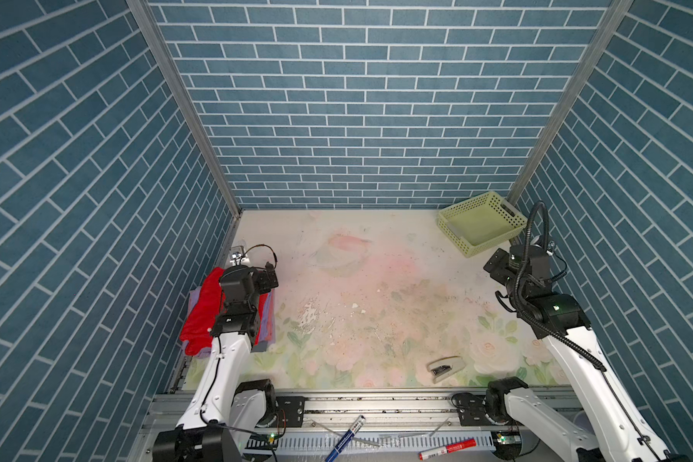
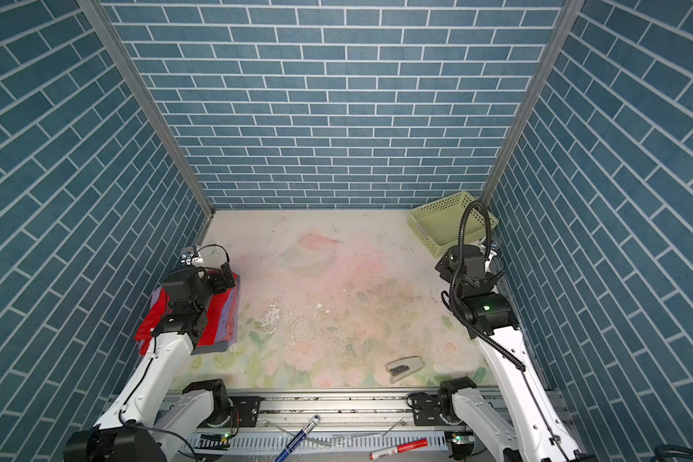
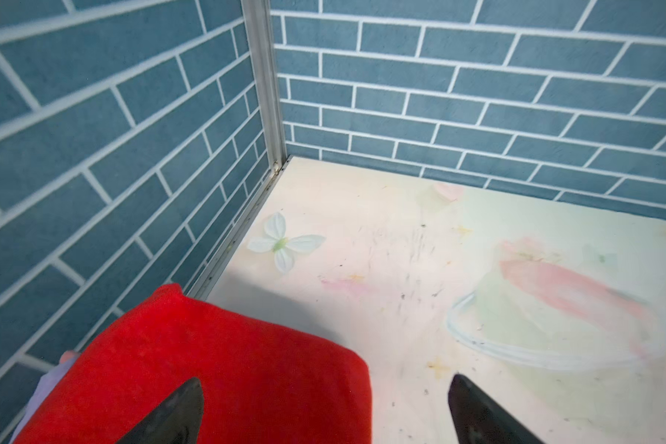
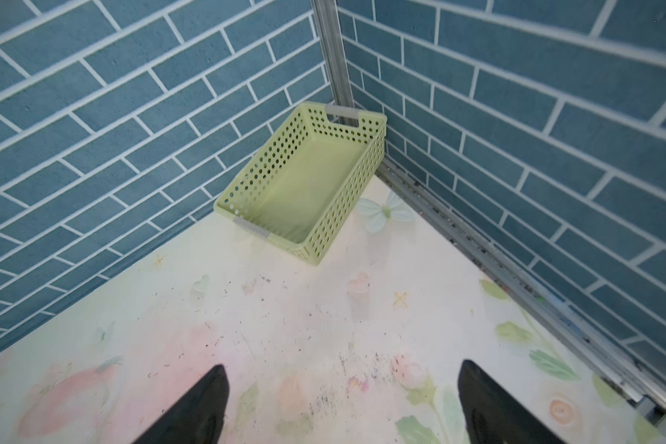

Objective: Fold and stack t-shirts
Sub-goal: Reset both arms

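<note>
A stack of folded t-shirts lies against the left wall, with the red t-shirt (image 1: 199,320) (image 2: 151,318) (image 3: 216,365) on top. Lavender edges (image 1: 272,320) (image 2: 233,316) (image 3: 43,388) and salmon edges show beneath it. In both top views the left arm hangs over the stack and hides much of it. My left gripper (image 3: 325,384) is open and holds nothing. One fingertip (image 3: 191,388) is over the red cloth and the other over bare table. My right gripper (image 4: 343,369) is open above bare table at the far right, holding nothing.
A pale green perforated basket (image 1: 481,224) (image 2: 449,224) (image 4: 304,180) sits empty in the back right corner. A stapler (image 1: 445,368) (image 2: 405,366) lies near the front edge. A blue marker (image 1: 345,438) and a red marker (image 1: 447,448) rest on the front rail. Brick-pattern walls close in three sides.
</note>
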Robot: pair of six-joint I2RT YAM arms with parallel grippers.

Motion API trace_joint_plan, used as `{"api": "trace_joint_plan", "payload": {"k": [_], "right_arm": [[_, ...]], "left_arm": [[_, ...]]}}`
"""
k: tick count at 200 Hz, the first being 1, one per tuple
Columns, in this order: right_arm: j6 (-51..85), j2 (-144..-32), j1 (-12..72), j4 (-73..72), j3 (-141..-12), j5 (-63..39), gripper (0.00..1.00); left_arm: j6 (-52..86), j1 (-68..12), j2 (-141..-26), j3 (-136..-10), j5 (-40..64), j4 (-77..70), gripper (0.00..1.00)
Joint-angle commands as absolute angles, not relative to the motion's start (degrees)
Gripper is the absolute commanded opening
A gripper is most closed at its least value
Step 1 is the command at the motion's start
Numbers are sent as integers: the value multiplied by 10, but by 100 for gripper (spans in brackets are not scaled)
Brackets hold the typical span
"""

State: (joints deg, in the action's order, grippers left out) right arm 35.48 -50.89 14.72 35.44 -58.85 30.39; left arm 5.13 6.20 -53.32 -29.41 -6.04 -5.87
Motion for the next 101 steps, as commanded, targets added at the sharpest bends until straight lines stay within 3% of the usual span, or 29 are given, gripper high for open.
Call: {"api": "trace_joint_plan", "payload": {"k": [1, 101], "right_arm": [[315, -512, 145, 373, -625, 347, 94], [379, -511, 145, 437, -654, 367, 99]], "left_arm": [[33, 66, -553, -272, -85, -150, 100], [36, 59, -810, -169, 10, -526, 100]]}}
